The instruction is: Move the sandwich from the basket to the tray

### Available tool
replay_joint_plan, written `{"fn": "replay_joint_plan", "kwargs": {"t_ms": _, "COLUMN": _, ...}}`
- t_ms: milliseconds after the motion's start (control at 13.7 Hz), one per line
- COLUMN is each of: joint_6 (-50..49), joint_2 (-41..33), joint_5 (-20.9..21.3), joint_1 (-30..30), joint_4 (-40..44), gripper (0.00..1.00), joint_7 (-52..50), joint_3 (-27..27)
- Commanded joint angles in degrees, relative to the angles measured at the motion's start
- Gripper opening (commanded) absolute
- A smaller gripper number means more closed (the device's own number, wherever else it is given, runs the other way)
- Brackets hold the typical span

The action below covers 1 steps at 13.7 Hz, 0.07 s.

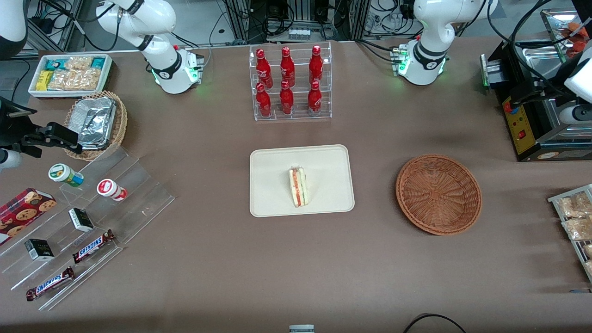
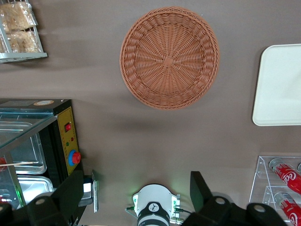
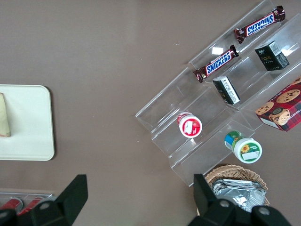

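1. High above the table (image 1: 222, 268), toward the working arm's end, hangs the left arm's pincer (image 2: 136, 181); its two dark fingers (image 2: 201, 190) are spread wide apart with nothing between them.
2. Below it in the wrist view lie the white base of the working arm (image 2: 153, 207) and a black machine with red buttons (image 2: 66, 141).
3. Nearer the front camera than that base sits the round wicker basket (image 1: 438, 194), showing only bare weave inside.
4. Beside the basket, toward the parked arm's end and apart from it, lies the cream tray (image 1: 277, 162).
5. On the tray, about at its middle, the sandwich (image 1: 298, 187) rests with its orange-red filling edge showing.
6. Farther from the front camera than the tray stands a clear rack of red bottles (image 1: 291, 83).
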Motion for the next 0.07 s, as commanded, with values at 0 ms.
{"fn": "replay_joint_plan", "kwargs": {"t_ms": 0, "joint_6": -0.2, "joint_2": 0.0, "joint_5": -0.1, "joint_1": -1.5, "joint_4": -0.8, "gripper": 1.0, "joint_7": 1.0, "joint_3": 0.7}}
